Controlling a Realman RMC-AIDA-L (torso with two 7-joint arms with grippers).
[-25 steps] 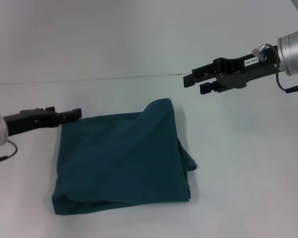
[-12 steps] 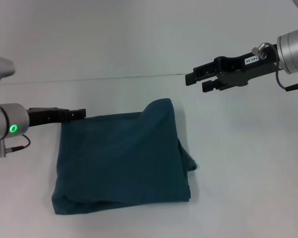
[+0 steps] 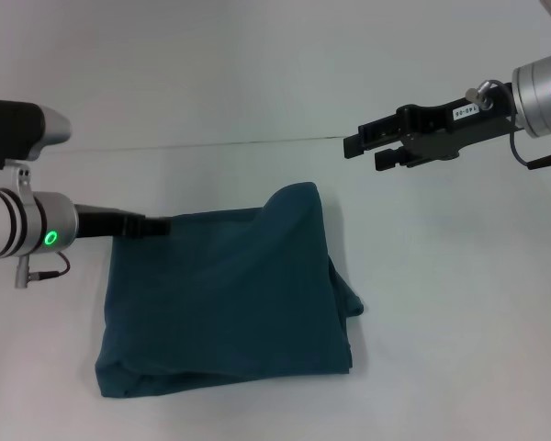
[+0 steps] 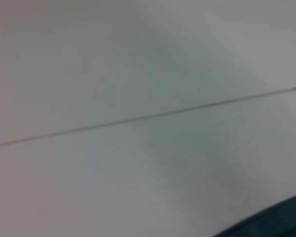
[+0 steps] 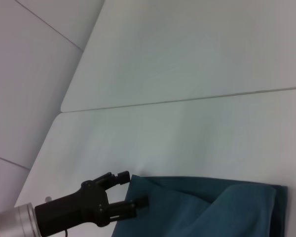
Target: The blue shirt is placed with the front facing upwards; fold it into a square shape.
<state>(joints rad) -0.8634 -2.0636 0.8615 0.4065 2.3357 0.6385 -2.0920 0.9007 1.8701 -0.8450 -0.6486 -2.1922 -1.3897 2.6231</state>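
The blue shirt (image 3: 225, 294) lies on the table folded into a rough square, plain side up, with a raised fold along its far right edge. My left gripper (image 3: 158, 224) reaches in from the left, its tips at the shirt's far left corner. In the right wrist view the left gripper (image 5: 133, 189) has its fingers apart beside that corner of the shirt (image 5: 207, 207). My right gripper (image 3: 365, 153) hangs open in the air beyond the shirt's far right side, holding nothing. The left wrist view catches only a sliver of the shirt (image 4: 281, 223).
The white table (image 3: 441, 303) has a thin seam line (image 3: 257, 142) running across it behind the shirt. The same seam line (image 4: 138, 118) shows in the left wrist view. Nothing else lies on the surface.
The left arm's wrist has swung up and into view. Its fingertips have shifted slightly right, onto the shirt's far left corner. The right gripper has barely moved, and the shirt keeps its shape.
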